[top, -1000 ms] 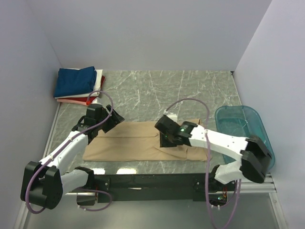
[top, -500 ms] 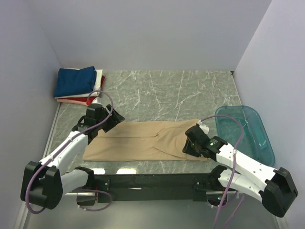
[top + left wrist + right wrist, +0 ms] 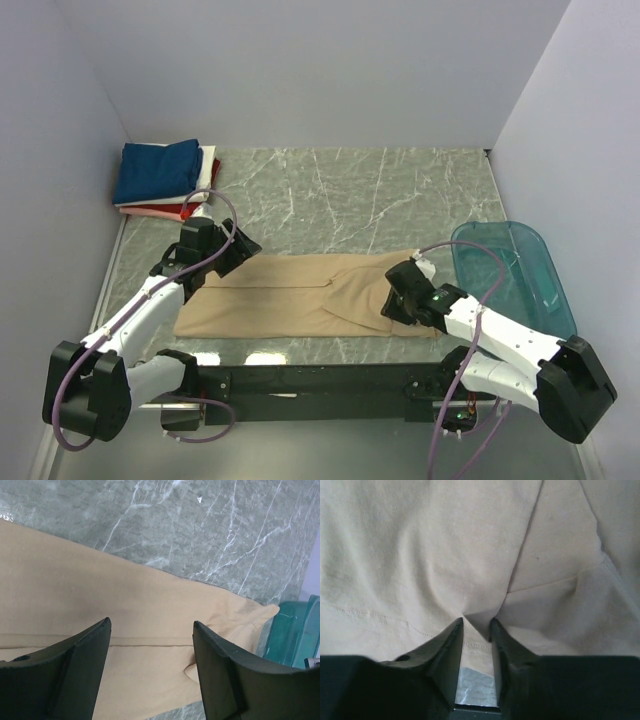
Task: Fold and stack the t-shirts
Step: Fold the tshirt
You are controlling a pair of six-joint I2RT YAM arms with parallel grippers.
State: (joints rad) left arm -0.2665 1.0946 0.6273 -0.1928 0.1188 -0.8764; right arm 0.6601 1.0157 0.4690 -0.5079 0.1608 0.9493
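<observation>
Tan t-shirt [image 3: 300,297]: flat on the bench [image 3: 350,200], stretched lengthwise between both arms.
Left tool [image 3: 151,624]: spread wide, hovering over its left end.
Right tool [image 3: 476,621]: pinching a fold at its right end.

Flat t-shirt [image 3: 290,297] near centre, folded stack [image 3: 163,176] far left, tub [image 3: 510,262] right.

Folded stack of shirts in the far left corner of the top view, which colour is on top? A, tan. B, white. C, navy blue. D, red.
C: the navy blue t-shirt lies over the pile, and the other folded t-shirts show only as white, red and pink edges beneath it.
</observation>
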